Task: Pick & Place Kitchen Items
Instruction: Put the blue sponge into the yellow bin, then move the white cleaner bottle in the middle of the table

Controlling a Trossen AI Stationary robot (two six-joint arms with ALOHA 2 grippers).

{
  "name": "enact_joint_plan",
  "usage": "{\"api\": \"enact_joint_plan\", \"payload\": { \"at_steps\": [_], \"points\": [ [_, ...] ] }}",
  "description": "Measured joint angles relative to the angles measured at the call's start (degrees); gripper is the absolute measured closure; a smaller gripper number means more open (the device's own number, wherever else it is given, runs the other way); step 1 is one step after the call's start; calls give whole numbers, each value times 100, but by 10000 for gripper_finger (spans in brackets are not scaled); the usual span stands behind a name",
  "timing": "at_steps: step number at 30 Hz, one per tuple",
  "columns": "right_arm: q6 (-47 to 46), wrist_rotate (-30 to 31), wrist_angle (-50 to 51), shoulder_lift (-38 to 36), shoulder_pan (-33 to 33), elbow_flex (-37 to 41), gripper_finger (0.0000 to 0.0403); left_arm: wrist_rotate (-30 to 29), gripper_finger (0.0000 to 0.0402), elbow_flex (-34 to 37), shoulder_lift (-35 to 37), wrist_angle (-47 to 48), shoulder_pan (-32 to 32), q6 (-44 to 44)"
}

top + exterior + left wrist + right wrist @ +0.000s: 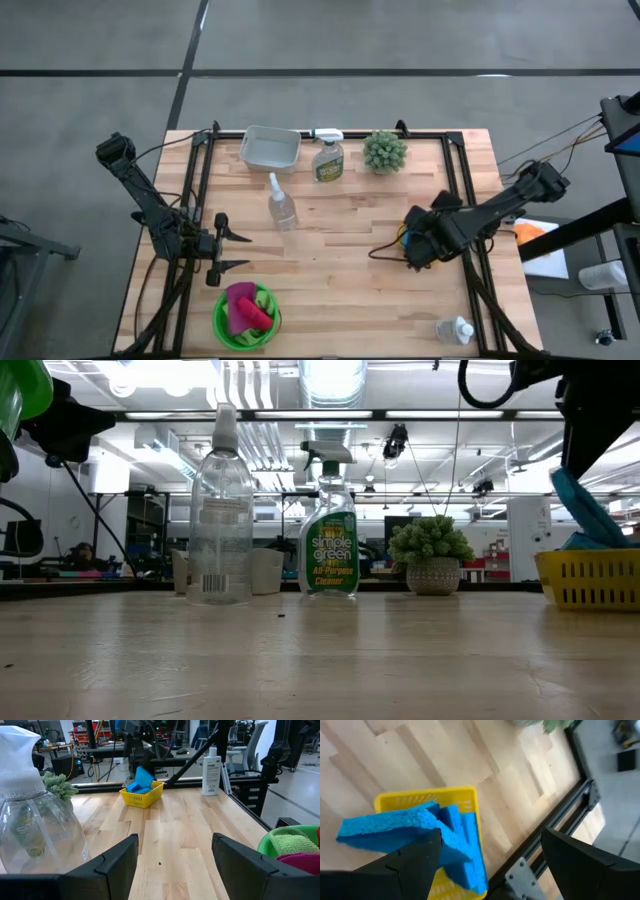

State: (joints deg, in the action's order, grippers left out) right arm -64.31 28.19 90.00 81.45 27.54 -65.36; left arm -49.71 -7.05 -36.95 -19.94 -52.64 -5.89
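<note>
1. Tabletop of pale wooden planks with a dark metal frame carries everything, with an arm at each side.
2. Left arm reaches in from the left edge; its pincer stands partly open and holds nothing, just above the green bowl and near the clear bottle.
3. Right arm comes in from the right edge; its pincer hangs over the yellow mesh basket, fingers spread in its own wrist view, with a blue rectangular sponge lying against the near finger. Whether it is pinched I cannot tell.
4. Grey rectangular plastic tub sits at the far edge of the tabletop, left of centre.
5. Round green bowl at the near left corner holds a pink cloth and a green cloth.
6. More blue sponges stand inside the yellow basket on the right side.
7. Clear spray bottle with a green label stands upright at the far edge, between the tub and the plant.
8. Clear barcoded plastic bottle with a white top is near the middle, in front of the tub.
9. Spiky green potted plant stands right of the green-labelled bottle.
10. Small white bottle stands upright at the near right corner.
</note>
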Motion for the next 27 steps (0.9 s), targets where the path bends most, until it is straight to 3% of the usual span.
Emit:
{"api": "enact_joint_plan", "payload": {
  "at_steps": [11, 21, 24, 27],
  "points": [
    [-2, 756, -3, 432, -316, 2, 69, 0, 148, 0, 0, 18, 2, -18],
    [-6, 1469, -52, -61, -242, -340, 69, 0, 147, 0, 0, 17, 0, -10],
    [145, 2092, -537, -239, 28, -486, 69, 0, 147, -1, 0, -5, 0, 43],
    [761, 2747, -1701, -357, 336, -471, 69, 0, 147, 0, 0, -123, 2, 145]
  ]
}}
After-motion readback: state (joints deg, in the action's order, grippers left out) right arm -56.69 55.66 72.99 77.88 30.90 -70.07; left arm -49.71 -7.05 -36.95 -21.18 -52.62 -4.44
